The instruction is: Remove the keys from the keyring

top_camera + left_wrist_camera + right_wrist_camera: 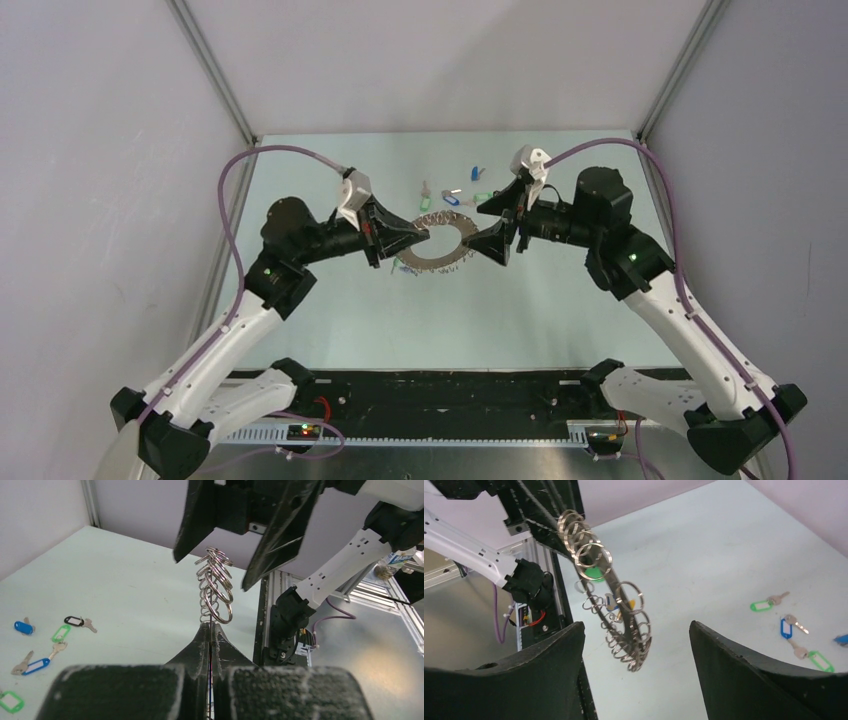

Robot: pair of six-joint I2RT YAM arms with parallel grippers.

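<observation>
Two robot arms meet over a pale green surface (450, 310). The left gripper (422, 232) has its jaws pressed together on the left rim of the keyring (440, 266), holding it in the air above the surface. The right gripper (487, 228) faces it with jaws spread wide, one on either side of the opposite rim, gripping nothing. The keyring is a flat grey metal band, its edge crowded with small split rings (591, 555). Several keys (450, 197) with blue, green and black tags lie loose on the surface beyond. A green tag (594, 573) shows just behind the band; whether it hangs there cannot be told. The keyring looks stiff, thin and slippery, and is best pinched flat across the band. The keys look light; the tag or head offers the surest hold
</observation>
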